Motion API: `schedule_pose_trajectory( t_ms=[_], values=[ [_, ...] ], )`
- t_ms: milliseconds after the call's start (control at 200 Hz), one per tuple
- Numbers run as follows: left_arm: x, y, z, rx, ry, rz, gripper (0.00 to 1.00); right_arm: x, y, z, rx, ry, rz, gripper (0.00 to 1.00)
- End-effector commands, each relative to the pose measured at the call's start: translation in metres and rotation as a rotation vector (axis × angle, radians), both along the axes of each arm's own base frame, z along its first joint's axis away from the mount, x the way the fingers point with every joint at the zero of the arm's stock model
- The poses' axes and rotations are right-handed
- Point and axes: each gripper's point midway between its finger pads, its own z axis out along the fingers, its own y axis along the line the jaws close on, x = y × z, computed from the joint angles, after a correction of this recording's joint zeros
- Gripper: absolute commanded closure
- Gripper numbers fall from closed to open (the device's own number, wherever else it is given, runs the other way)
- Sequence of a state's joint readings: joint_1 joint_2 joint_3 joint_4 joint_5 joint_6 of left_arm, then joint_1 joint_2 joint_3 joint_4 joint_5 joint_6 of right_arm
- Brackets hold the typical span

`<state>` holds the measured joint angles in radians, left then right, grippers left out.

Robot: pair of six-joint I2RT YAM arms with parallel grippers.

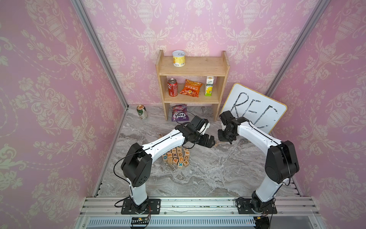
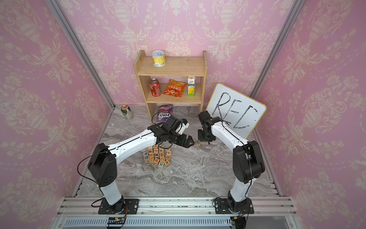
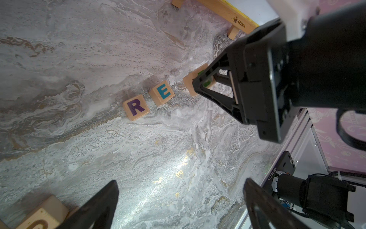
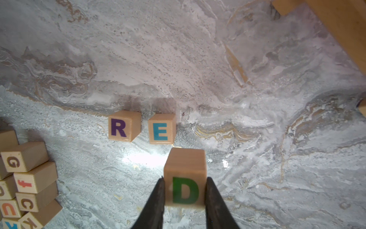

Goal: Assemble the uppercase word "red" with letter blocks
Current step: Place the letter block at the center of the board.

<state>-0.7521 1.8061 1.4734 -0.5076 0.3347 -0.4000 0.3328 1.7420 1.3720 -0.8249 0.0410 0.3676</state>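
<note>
Block R point(image 4: 120, 128) sits beside block E point(image 4: 161, 130); right fingers point(image 4: 156, 202) clamp block D point(image 4: 186, 190), left fingers point(image 3: 99, 206) gape.

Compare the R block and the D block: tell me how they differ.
The R block shows a purple letter; the D block shows a green one. The R block rests free on the table; the D block is clamped in the right tool. The R block sits on one side of the E block, the D block on the other. Both are pale wooden cubes.
</note>
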Motion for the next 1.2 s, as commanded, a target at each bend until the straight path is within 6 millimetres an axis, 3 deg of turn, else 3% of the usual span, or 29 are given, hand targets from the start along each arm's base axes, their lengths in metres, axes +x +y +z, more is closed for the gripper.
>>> schedule_pose_trajectory(
  t_ms=[0,245,856,1196],
  values=[
    [0.001,-0.015,0.006,-0.024,-0.035,-0.047,0.01,0.001,-0.006,0.006,0.017,-0.03,-0.007,0.92],
    [-0.004,-0.027,-0.002,-0.021,-0.02,-0.076,0.01,0.007,-0.017,-0.011,0.038,-0.005,-0.029,0.92],
    [0.005,-0.034,-0.009,0.014,-0.019,-0.086,0.01,0.018,-0.018,-0.059,0.052,0.087,-0.008,0.91],
    [0.009,-0.037,-0.013,0.021,-0.013,-0.09,0.01,0.021,-0.017,-0.07,0.054,0.11,0.002,0.86]
  ],
)
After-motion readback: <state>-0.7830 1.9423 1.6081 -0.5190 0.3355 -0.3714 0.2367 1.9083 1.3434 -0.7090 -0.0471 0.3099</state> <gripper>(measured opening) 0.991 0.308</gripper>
